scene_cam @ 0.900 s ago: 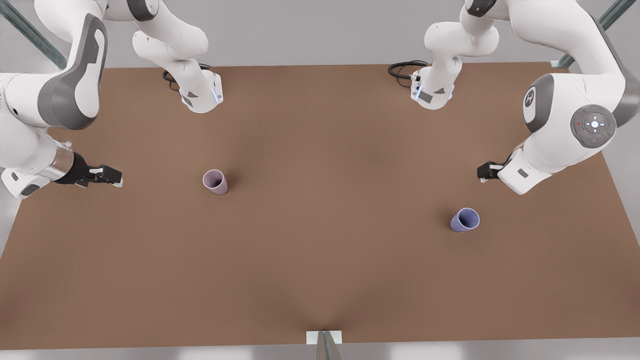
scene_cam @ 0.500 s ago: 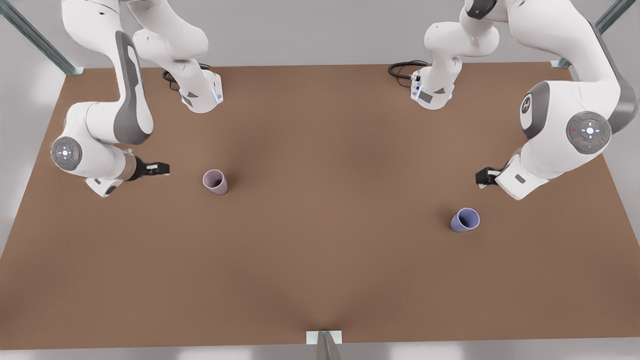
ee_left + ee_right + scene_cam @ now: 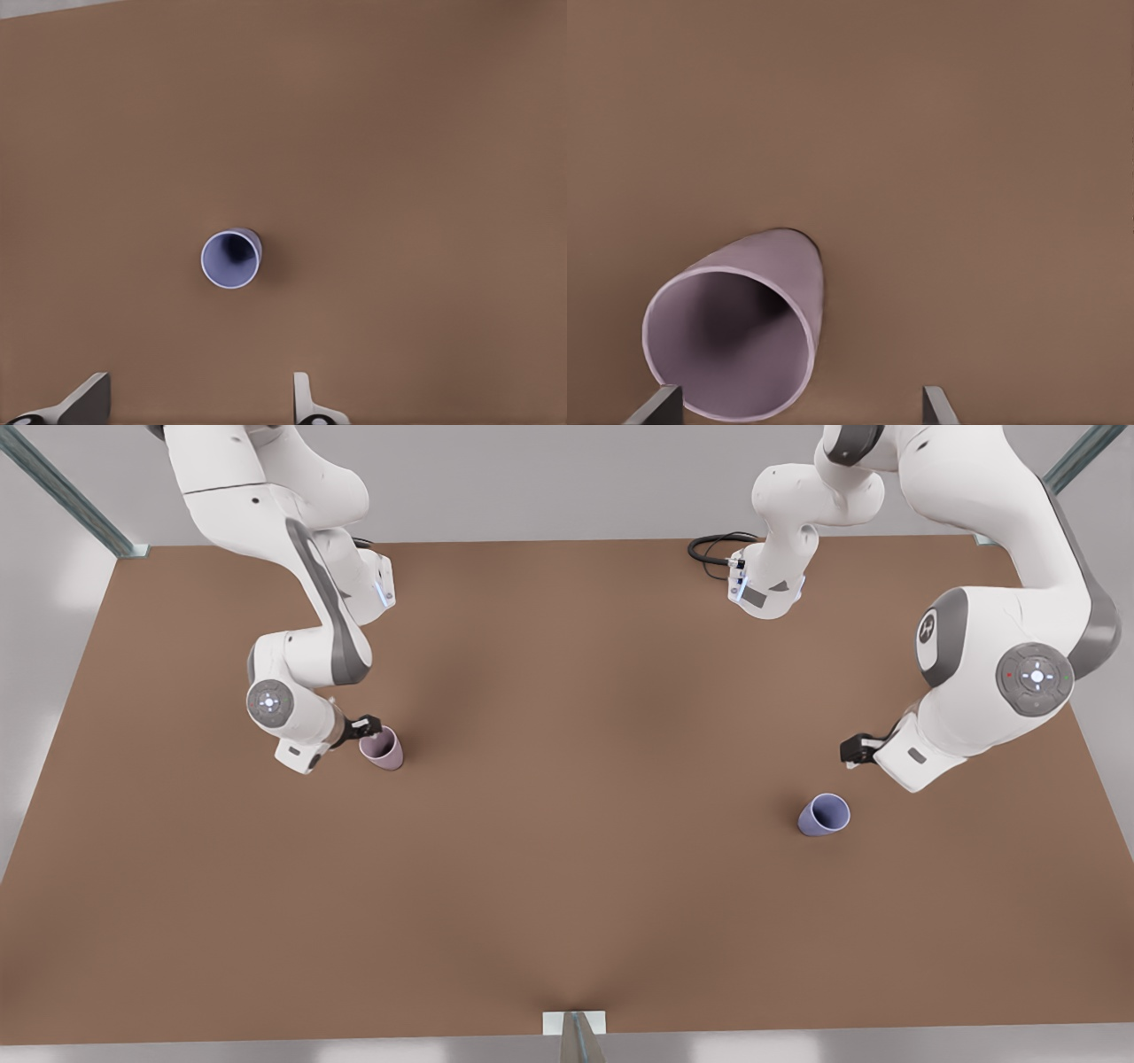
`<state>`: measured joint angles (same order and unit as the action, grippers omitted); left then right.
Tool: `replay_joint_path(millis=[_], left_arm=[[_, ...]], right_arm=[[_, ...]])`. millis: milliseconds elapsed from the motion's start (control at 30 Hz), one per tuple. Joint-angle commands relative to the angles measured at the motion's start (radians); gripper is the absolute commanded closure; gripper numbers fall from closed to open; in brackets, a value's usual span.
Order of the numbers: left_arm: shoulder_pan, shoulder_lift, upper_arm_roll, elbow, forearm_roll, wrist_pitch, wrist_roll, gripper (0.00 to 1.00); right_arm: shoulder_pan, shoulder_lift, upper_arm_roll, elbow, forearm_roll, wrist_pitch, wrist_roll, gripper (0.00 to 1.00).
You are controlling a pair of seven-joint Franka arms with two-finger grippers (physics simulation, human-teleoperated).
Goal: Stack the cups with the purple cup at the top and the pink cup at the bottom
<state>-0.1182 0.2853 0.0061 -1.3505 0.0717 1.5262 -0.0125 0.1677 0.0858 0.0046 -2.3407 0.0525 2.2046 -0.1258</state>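
Right tool (image 3: 370, 724) sits low at the rim of the pink cup (image 3: 382, 747), on the front view's left half of the table (image 3: 567, 886). Its fingers (image 3: 660, 405) are spread apart: in the right wrist view the two tips stand on either side of the lower frame, with the pink cup (image 3: 740, 332) close ahead and nearer one fingertip than the other. Nothing is held between them. From the front view I cannot tell whether the tool touches the cup's rim or is just beside it.

Pink cup: upright on its base, mouth up, darker inside. It stands nearer the table's far edge than its near edge, well in from the edge at the front view's left.

Left tool (image 3: 852, 749) is above the table toward the edge on the front view's right, near the purple cup (image 3: 824, 815) but clearly apart from it, on the cup's far side. Its fingers (image 3: 84, 403) are also apart and hold nothing; the left wrist view looks straight down on the purple cup (image 3: 231, 258), which lies well ahead of the fingertips.

Purple cup: upright, mouth up, alone on the bare brown surface, roughly midway between far and near edges. The two cups are well apart, on opposite halves of the table.
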Motion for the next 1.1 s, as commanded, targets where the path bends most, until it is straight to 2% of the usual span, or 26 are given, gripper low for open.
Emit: replay_joint_path(millis=[0,267,367,467,500,633,700,833,900,1000,1067], left_arm=[[0.000,0.000,0.000,0.001,0.000,0.003,0.005,0.00],[0.002,0.011,0.002,-0.001,0.000,0.017,0.005,0.00],[0.002,0.012,0.002,-0.001,0.000,0.017,0.005,0.00],[0.002,0.015,0.002,-0.001,0.000,0.017,0.005,0.00],[0.002,0.017,0.002,-0.001,0.000,0.022,0.005,0.00],[0.002,0.018,0.009,-0.001,0.000,0.023,0.005,0.00],[0.002,0.018,0.011,-0.001,0.000,0.023,0.005,0.00],[0.002,0.020,0.011,-0.001,0.000,0.023,0.005,0.00],[0.002,0.018,0.011,-0.001,0.000,0.023,0.005,0.00],[0.002,0.020,0.011,-0.001,-0.001,0.026,0.006,0.00],[0.002,0.026,0.011,-0.001,-0.001,0.026,0.008,0.00]], right_arm=[[-0.008,0.002,0.000,-0.016,0.001,0.099,-0.048,0.00],[0.026,0.048,0.000,-0.045,-0.002,0.152,-0.046,0.00],[0.027,0.061,0.002,-0.062,-0.002,0.184,-0.044,0.16],[0.027,0.074,0.002,-0.060,-0.002,0.187,-0.046,0.27],[0.027,0.077,0.002,-0.058,-0.002,0.185,-0.046,0.39],[0.030,0.083,0.003,-0.051,-0.002,0.185,-0.046,0.58],[0.046,0.083,0.003,-0.048,-0.002,0.185,-0.046,0.78],[0.047,0.080,0.003,-0.031,-0.002,0.175,-0.046,0.79],[0.052,0.054,0.005,0.027,0.001,0.104,-0.038,0.79],[0.108,0.077,0.051,0.233,0.105,-0.035,0.086,0.79],[0.187,0.153,0.051,0.405,0.150,-0.114,0.225,0.79]])
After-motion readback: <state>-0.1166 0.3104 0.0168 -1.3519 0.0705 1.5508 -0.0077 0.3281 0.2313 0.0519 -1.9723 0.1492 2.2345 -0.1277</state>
